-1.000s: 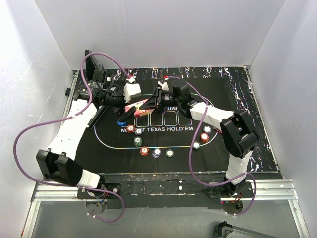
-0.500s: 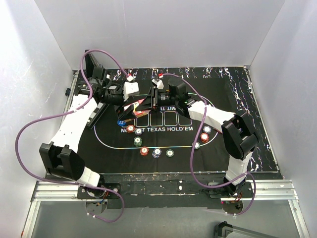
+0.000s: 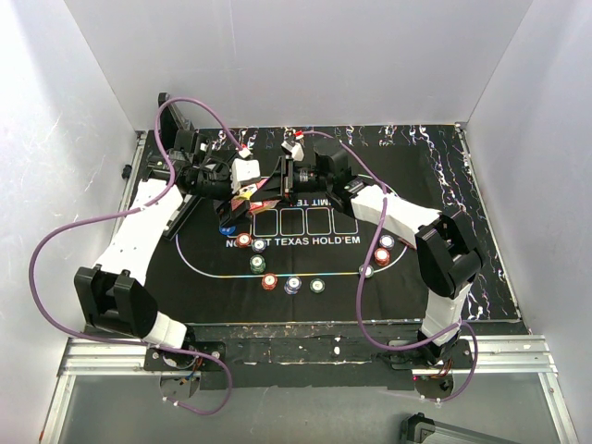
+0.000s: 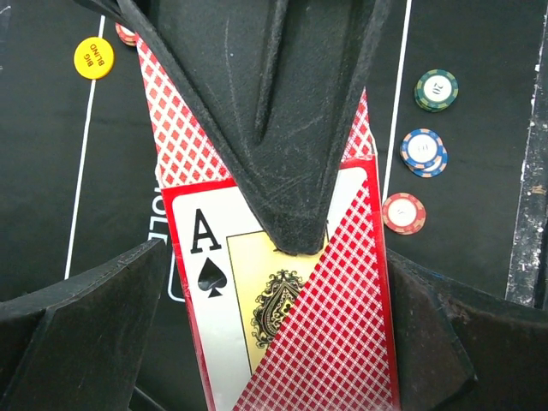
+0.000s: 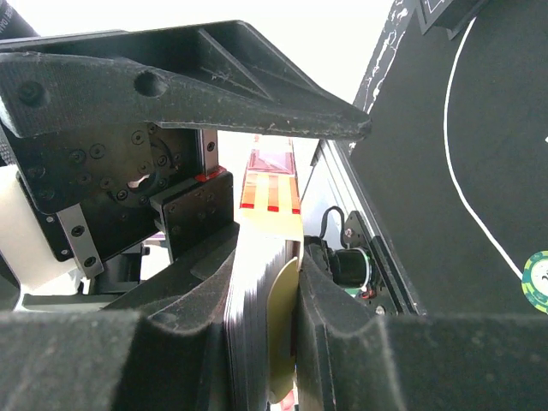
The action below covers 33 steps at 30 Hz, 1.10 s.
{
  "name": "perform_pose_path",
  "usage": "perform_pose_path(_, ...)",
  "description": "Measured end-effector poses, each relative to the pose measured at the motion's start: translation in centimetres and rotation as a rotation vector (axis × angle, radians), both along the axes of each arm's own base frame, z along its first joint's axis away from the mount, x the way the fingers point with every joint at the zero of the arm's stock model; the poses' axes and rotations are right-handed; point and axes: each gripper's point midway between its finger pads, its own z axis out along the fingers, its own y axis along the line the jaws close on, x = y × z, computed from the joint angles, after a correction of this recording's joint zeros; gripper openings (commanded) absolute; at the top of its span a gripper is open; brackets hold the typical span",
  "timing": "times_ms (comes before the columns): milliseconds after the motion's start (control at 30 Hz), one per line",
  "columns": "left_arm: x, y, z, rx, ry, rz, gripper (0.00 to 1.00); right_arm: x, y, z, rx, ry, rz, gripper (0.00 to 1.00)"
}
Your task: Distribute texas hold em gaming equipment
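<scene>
White walls ringed the mat; right end effector clenched the playing cards, left end effector gaped around them.

The left arm and the right arm are made of white parts and big black joints. A long purple cable loops beside each arm. A small white box sits by each wrist. The left gripper and the right gripper are black. Their fingers are wide, rough and pointed, and one has thin scratches. Up close, the left gripper's black block has little round screws and small red marks.
</scene>
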Motion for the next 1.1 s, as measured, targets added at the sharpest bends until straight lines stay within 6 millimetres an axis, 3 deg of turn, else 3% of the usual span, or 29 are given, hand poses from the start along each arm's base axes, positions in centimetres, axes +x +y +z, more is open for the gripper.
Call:
perform_pose_path(600,0.0,0.2,0.4,0.001,-0.049,-0.001,0.98,0.0,0.2,-0.3,-0.004,0.035,-0.004,0.16)
perform_pose_path(733,-0.4,0.2,0.3,0.006,-0.035,-0.009,0.87,-0.1,0.3,-0.3,-0.005,0.034,0.000,0.17)
perform_pose_path(933,-1.0,0.2,0.7,0.015,0.011,-0.036,0.48,-0.1,0.3,-0.2,-0.003,0.033,-0.001,0.27)
perform_pose_path(1100,-0.9,0.2,0.5,0.018,0.030,-0.050,0.35,-0.1,0.3,-0.3,-0.007,0.038,-0.004,0.34)
